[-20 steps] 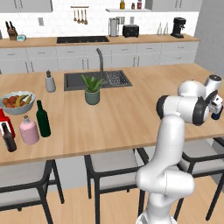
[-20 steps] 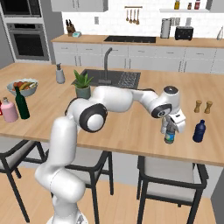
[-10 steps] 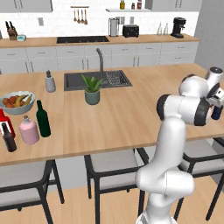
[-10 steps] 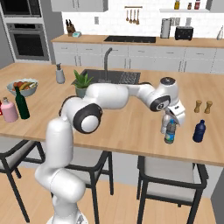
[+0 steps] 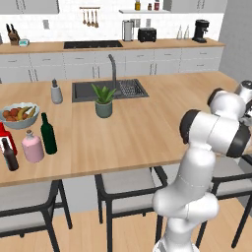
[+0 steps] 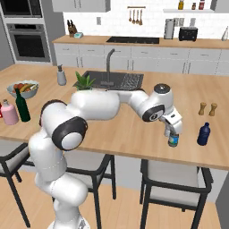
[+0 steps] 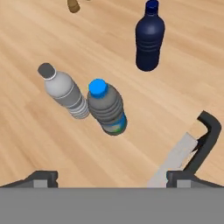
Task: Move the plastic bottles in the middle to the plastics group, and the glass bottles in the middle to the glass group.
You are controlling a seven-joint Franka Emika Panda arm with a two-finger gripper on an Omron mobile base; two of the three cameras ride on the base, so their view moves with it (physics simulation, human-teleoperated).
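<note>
Jaws released, we hover above the blue-capped bottle point(image 7: 106, 108) (touching the grey bottle point(image 7: 64, 93)); drifting low risks toppling both on the worktop point(image 7: 39, 39).

Under my hand the counter point(image 7: 52, 144) is light wood with a fine grain, and its finish looks matt. The water bottle point(image 7: 107, 109) in front of me is clear ribbed plastic, with a smooth blue cap and a blue label band. The greyish bottle point(image 7: 65, 94) just beside it is ribbed plastic too, a little cloudy, with a dull grey cap. The dark blue bottle point(image 7: 149, 39) is ribbed and has a soft shine. My fingertips point(image 7: 43, 177) look like dark matt plastic, I think, though little of them shows. Far off, the pink bottle point(image 5: 33, 146) looks glossy, and the green wine bottle point(image 5: 47, 134) looks like dark shiny glass.
</note>
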